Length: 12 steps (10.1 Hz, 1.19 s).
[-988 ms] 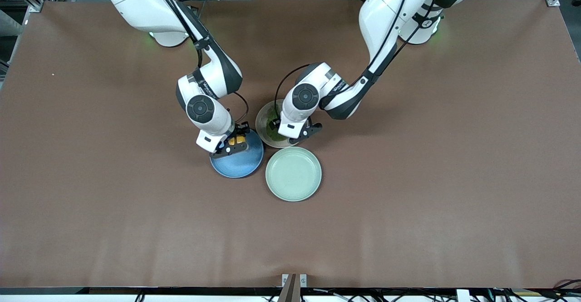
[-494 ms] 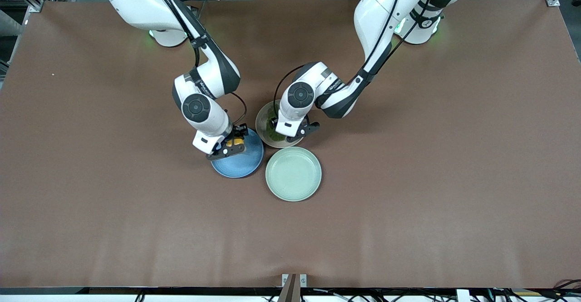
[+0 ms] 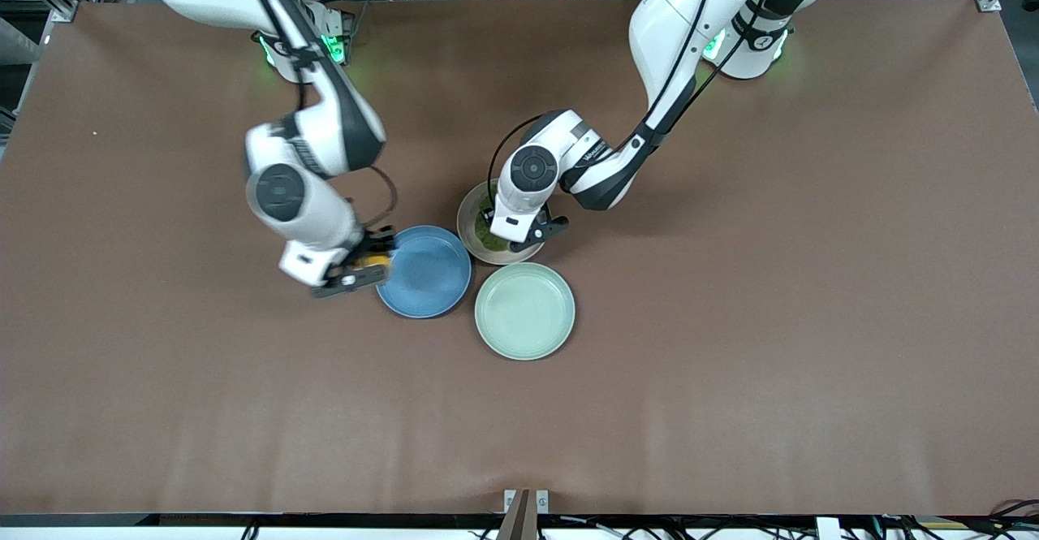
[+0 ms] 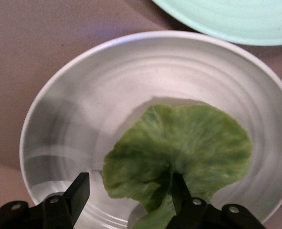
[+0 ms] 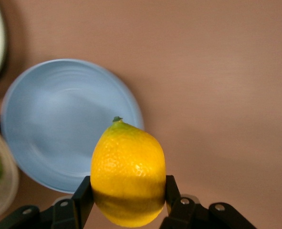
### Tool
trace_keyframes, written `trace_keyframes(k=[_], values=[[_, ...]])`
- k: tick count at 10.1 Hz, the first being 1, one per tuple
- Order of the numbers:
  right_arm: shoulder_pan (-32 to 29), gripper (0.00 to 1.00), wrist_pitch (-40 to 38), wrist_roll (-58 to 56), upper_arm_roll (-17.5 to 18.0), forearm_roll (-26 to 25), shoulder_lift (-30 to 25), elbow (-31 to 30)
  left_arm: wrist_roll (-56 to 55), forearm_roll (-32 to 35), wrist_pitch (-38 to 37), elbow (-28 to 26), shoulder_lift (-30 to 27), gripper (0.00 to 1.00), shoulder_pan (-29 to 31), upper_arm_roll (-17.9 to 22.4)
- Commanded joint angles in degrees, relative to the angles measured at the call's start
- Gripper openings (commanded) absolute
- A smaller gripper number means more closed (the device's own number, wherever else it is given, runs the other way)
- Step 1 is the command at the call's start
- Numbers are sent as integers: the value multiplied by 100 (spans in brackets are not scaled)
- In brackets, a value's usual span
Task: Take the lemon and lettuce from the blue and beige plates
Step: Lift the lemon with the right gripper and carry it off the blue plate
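Lettuce [image 4: 179, 148] stem — hidden by left gripper [image 4: 131, 191]

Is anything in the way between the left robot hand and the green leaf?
Nothing visible is. The left gripper is open right over the lettuce on the beige plate, one finger touching the leaf. The right gripper holds the lemon up beside the blue plate.

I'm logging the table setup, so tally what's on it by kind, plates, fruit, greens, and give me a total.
Plates: 3, the blue plate, the beige plate and the mint-green plate.
Fruit: 1, the lemon, held in the right pincer.
Greens: 1, the lettuce, on the beige plate under the left pincer.
Total: 5.
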Motion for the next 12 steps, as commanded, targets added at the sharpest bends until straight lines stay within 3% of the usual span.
trace_keyframes(k=[1,4,5,9,12], values=[[-399,10,-184,-952,-384,40,-218,-125,-45,68,23,112,60,72,-94,79],[-628,10,-719,-1017,-772,49,-209,-177,-27,129,23,112,86,62,-85,79],[-707,10,-904,-1017,-859,49,-165,-212,-10,129,23,112,86,54,-76,79],[-1049,15,-967,-1270,-1080,49,-8,-643,-10,112,14,112,86,53,-24,79],[-1077,16,-853,-1280,-1106,102,239,-643,-18,59,-3,112,86,45,-15,79]])
